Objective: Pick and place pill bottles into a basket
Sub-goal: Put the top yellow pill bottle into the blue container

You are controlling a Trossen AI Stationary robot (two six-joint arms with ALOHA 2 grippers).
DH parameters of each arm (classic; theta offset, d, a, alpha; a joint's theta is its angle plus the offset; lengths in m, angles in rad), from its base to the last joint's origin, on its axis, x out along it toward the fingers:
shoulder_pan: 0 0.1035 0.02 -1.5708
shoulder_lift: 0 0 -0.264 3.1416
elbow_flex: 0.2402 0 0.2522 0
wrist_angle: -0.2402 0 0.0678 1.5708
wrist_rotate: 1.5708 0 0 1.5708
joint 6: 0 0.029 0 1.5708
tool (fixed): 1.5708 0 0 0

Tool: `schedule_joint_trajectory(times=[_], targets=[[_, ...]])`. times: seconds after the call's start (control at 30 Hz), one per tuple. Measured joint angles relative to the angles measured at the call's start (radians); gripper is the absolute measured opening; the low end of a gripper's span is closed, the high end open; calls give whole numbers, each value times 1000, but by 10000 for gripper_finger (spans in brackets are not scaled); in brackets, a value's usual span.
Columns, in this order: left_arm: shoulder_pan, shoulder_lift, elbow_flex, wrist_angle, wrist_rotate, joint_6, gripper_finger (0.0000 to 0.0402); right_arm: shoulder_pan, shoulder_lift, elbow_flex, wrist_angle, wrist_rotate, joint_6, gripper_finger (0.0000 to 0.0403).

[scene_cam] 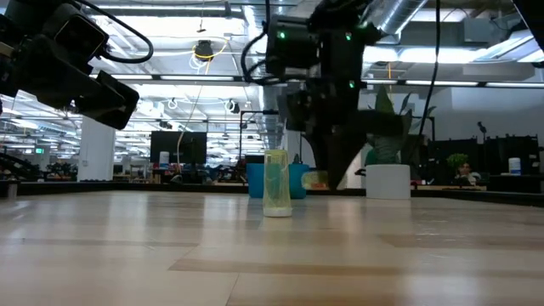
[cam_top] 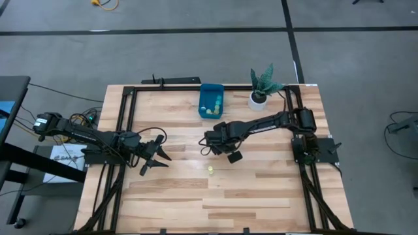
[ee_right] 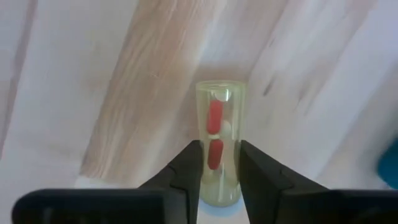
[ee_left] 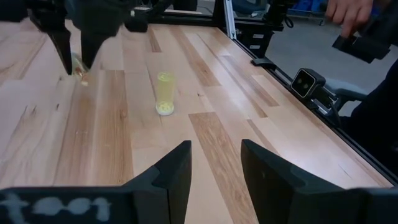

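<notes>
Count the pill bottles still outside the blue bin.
2: one pale yellow bottle upright on the table's middle, one clear bottle clamped in the right gripper. Bottles inside the bin excluded.

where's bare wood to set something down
Free: the table's near half, below the lone yellow bottle, and the strip between left gripper and right gripper. Crowded: the far edge around the blue bin and plant.

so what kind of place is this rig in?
Looks like a large open lab or workshop. The low view shows an exposed ceiling with ducts, and strip lights and rows of workstations beyond the wooden table; the floor is bare concrete.
</notes>
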Motion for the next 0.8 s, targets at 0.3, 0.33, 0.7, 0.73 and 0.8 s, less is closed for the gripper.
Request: schedule_joint_trajectory(times=[0.3, 0.33, 0.7, 0.73, 0.8], targets=[[0, 0, 0, 0, 0, 1, 128, -73, -1, 212, -155, 150, -100, 99], [0, 0, 0, 0, 0, 1, 128, -87, -2, 238, -158, 168, -123, 99], [0, 0, 0, 52, 0, 22, 128, -271, -5, 461, -64, 217, -237, 98], [0, 0, 0, 57, 0, 29, 128, -291, -5, 463, -42, 216, -236, 98], [0, 0, 0, 59, 0, 41, 128, -331, -1, 463, -1, 206, -226, 98]])
